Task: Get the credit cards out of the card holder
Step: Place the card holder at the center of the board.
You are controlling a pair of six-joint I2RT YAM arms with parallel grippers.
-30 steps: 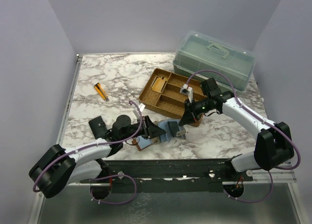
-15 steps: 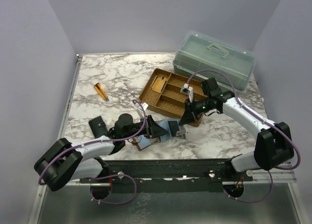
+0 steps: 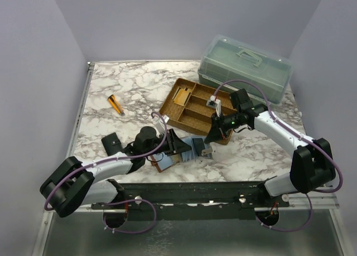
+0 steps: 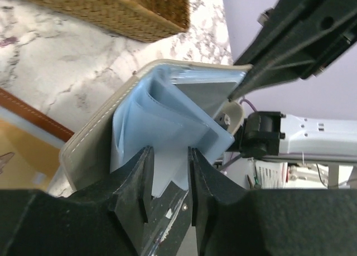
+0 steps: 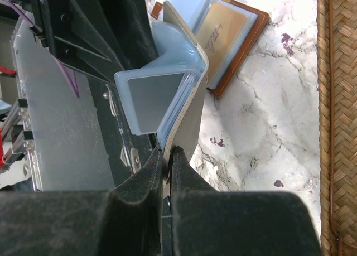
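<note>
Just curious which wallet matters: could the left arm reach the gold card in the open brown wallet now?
Probably yes, with a short move. The brown wallet lies open beside the left gripper, gold card uncovered. But its fingers sit among the blue sleeves of the grey folder, which the right gripper pinches.

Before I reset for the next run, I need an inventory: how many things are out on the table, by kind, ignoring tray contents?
Card folders: 2, brown card holder, blue-grey folder
Containers: 2, lidded box, wicker tray
Cases: 1, black case
Markers: 1, orange marker
Total: 6
</note>
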